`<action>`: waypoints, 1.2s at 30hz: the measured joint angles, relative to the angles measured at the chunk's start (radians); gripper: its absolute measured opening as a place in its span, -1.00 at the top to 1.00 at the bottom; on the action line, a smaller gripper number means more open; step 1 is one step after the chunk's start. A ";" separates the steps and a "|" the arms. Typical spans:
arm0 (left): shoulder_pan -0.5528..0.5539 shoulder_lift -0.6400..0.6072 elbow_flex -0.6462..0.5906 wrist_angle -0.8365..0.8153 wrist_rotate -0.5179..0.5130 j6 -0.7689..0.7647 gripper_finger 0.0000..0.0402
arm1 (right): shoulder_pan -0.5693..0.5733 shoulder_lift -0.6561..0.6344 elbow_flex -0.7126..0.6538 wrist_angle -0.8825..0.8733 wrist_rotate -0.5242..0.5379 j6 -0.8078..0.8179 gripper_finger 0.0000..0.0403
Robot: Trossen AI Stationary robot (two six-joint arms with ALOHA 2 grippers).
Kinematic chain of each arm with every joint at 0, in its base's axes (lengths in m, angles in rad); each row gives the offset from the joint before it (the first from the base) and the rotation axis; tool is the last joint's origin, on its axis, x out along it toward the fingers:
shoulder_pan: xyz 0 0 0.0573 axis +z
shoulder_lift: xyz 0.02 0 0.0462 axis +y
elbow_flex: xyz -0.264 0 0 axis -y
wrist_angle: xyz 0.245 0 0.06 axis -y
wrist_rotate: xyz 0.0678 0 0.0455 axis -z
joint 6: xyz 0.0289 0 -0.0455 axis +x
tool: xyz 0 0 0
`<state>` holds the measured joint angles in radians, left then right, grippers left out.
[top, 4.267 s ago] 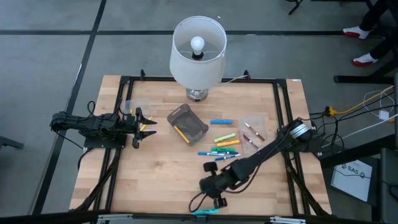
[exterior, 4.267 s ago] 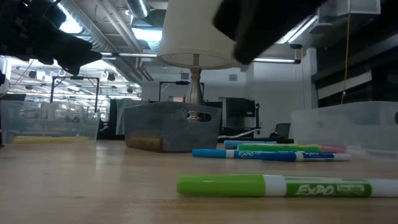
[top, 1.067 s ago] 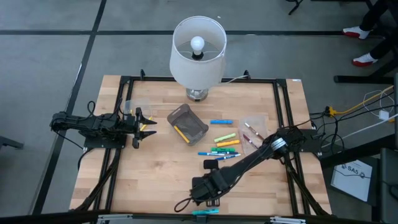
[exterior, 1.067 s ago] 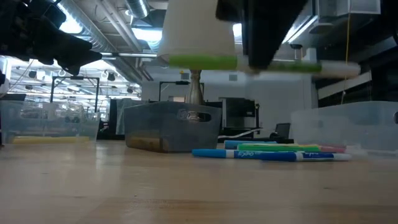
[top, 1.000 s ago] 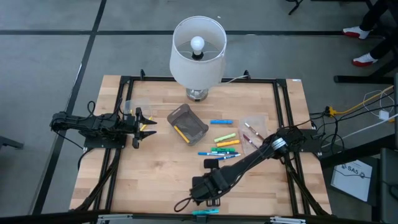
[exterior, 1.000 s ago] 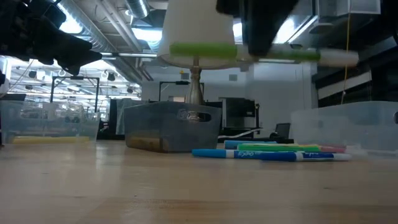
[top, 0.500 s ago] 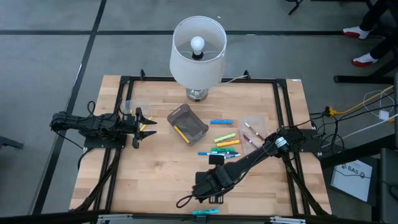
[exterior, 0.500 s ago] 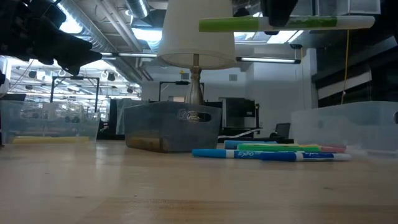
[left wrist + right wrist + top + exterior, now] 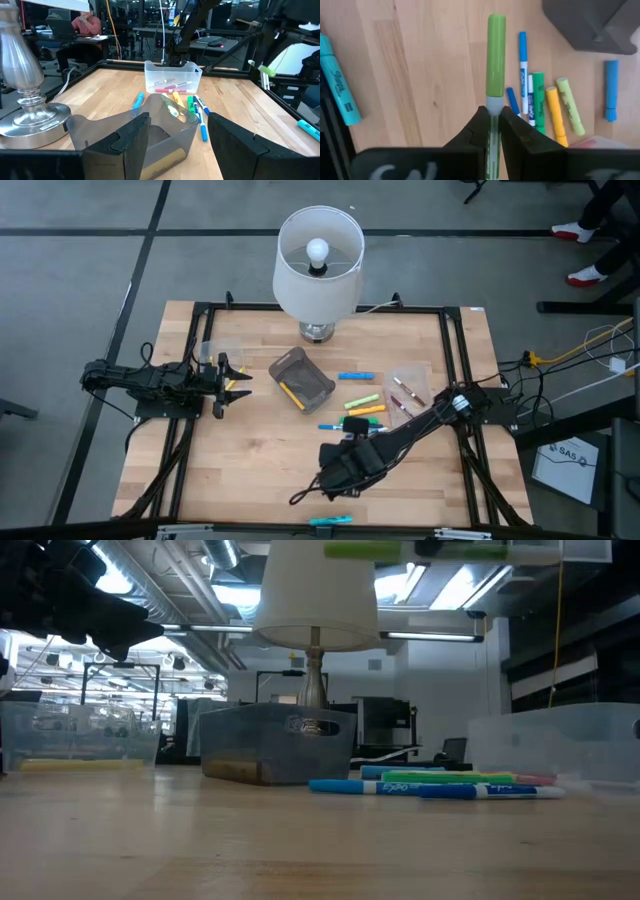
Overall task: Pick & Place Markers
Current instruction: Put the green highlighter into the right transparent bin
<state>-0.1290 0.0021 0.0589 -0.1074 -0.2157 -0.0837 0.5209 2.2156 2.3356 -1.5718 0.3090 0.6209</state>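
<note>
I've got the right gripper (image 9: 491, 125) pinched shut on a green marker (image 9: 495, 55) — green cap, pale grey barrel, round section — lifted well clear of the table (image 9: 250, 450). In the low view it hangs level near the top edge, by the lampshade. From above, the gripper sits over the near-centre of the table, just front of the loose markers (image 9: 362, 412).

Readable text: "EXPO" on the blue and green markers lying flat in the low view (image 9: 440, 783); "Sharpie" down the barrel of a cyan highlighter (image 9: 337, 82) at the front edge of the table, by the black frame.

Loose pile is a mix of thin blue pens, a green one, chunky yellow and lime highlighters and one short blue pen apart from the rest. Table is pale butcher-block wood with visible grain.

Grey translucent bin (image 9: 301, 378) — soft rectangular plastic, one yellow marker inside — sits left of the pile. Clear tray (image 9: 172, 76) beyond holds pink and white pens.

Left gripper (image 9: 175, 132) waits at the left edge, fingers well apart, holding nothing. Lamp (image 9: 318, 260) has a white drum shade on a brushed-metal base.
</note>
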 joint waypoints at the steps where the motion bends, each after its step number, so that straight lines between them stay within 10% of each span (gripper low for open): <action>1: 0.000 0.000 0.000 0.000 0.000 0.000 0.02 | 0.000 -0.004 0.000 0.001 0.003 0.000 0.84; 16: 0.000 0.000 0.000 0.000 0.000 0.000 0.02 | -0.036 -0.028 -0.038 0.001 0.022 0.102 0.84; 36: 0.000 0.000 0.000 0.000 0.000 0.000 0.02 | -0.095 -0.477 -0.740 0.024 0.109 0.512 0.84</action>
<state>-0.1287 0.0025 0.0589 -0.1070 -0.2157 -0.0841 0.4262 1.7384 1.5955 -1.5479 0.4176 1.1327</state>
